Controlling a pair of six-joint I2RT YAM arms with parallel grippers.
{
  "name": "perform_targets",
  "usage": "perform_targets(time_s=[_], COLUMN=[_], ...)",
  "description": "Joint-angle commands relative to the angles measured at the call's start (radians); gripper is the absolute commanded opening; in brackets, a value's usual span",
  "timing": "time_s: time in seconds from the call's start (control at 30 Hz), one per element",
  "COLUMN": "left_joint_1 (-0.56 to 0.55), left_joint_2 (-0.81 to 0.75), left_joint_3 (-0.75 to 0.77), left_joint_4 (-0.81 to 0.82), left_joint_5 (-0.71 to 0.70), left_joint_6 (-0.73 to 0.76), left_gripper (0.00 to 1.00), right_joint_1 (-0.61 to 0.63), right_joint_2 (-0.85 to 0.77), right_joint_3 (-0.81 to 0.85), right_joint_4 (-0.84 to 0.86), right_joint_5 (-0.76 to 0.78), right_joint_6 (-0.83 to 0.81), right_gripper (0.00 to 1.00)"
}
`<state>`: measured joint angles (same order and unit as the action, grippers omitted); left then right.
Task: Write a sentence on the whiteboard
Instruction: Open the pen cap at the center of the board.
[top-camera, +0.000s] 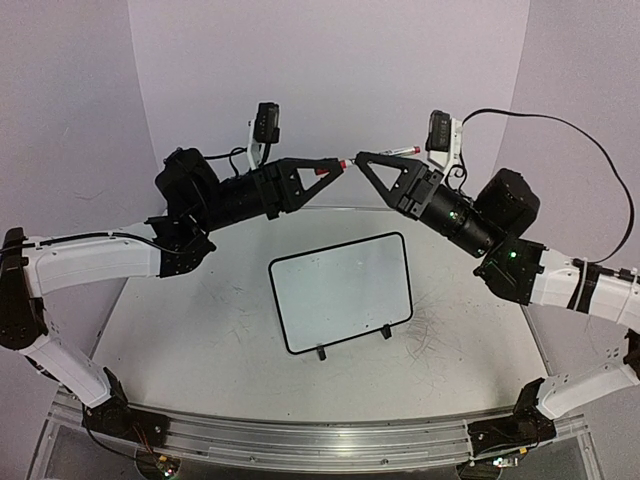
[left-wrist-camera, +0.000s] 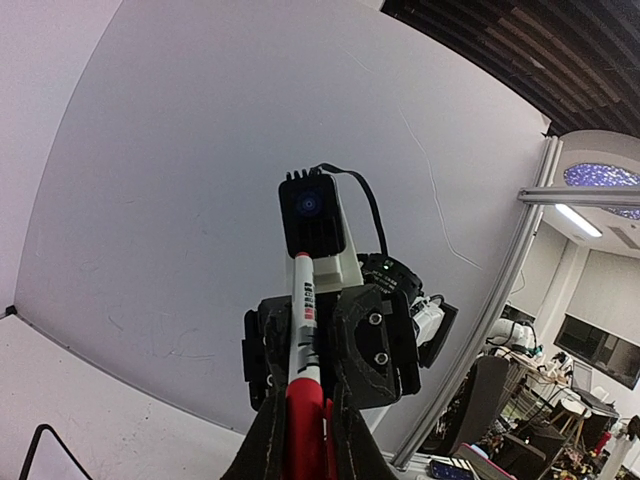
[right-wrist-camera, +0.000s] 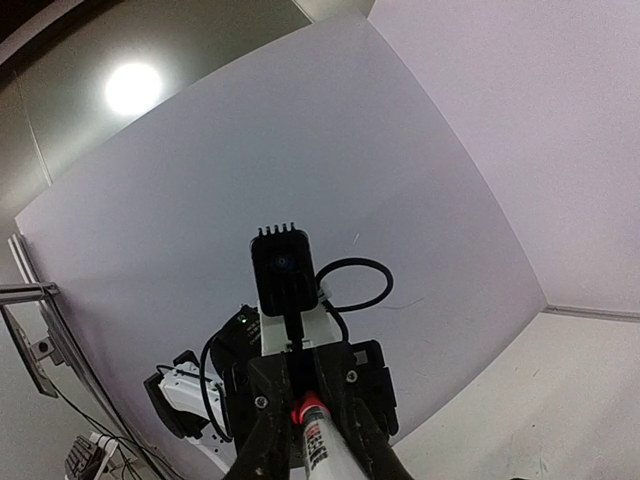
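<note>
Overhead, we see the whiteboard (top-camera: 340, 290) standing on the grey table (top-camera: 200, 330), turned slightly askew, its white face blank inside the thin black frame and its two small black feet on the edge nearest the arm bases. Both arms are raised well above the whiteboard, and their claws meet tip to tip in the air over its far edge. The left gripper (top-camera: 338, 164) reaches in from the whiteboard's left side and the right gripper (top-camera: 362, 157) from its right side. A marker (top-camera: 395, 151) runs between them, roughly level. In the left wrist view, we see the left claw pressed onto the marker's red cap (left-wrist-camera: 303, 430), with the white barrel running away into the facing claw. In the right wrist view, we see the right fingers (right-wrist-camera: 365, 430) part open on either side of the white printed barrel, with the red end pointing towards the left claw. Neither claw touches the whiteboard, and the marker hangs clear above it.
</note>
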<state>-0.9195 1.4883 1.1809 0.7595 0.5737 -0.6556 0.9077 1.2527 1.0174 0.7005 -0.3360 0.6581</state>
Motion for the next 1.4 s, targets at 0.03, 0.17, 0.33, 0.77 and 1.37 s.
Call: perform_targets(time_s=[0.03, 0.17, 0.33, 0.77, 1.37], left_joint_1=[-0.001, 0.0, -0.001, -0.001, 0.039], left_joint_2=[-0.011, -0.008, 0.0, 0.016, -0.061], left_joint_3=[-0.002, -0.005, -0.004, 0.001, -0.099], left_joint_4=[0.044, 0.045, 0.046, 0.045, 0.046], left_joint_5=[0.002, 0.0, 0.014, 0.035, -0.02], left_joint_6=[-0.008, -0.012, -0.017, -0.029, -0.046], left_gripper=[0.0, 0.0, 0.0, 0.0, 0.0], right_joint_1=[0.0, 0.0, -0.004, -0.014, -0.098], right_joint_2=[0.016, 0.026, 0.026, 0.03, -0.057], right_joint_3=[0.049, 0.058, 0.06, 0.067, -0.039], right_joint_4=[0.071, 0.071, 0.071, 0.073, 0.082], right_joint_5=[-0.055, -0.069, -0.07, -0.07, -0.016], right_joint_6=[-0.008, -0.005, -0.007, 0.01, 0.057], right_gripper=[0.26, 0.26, 0.21, 0.24, 0.0])
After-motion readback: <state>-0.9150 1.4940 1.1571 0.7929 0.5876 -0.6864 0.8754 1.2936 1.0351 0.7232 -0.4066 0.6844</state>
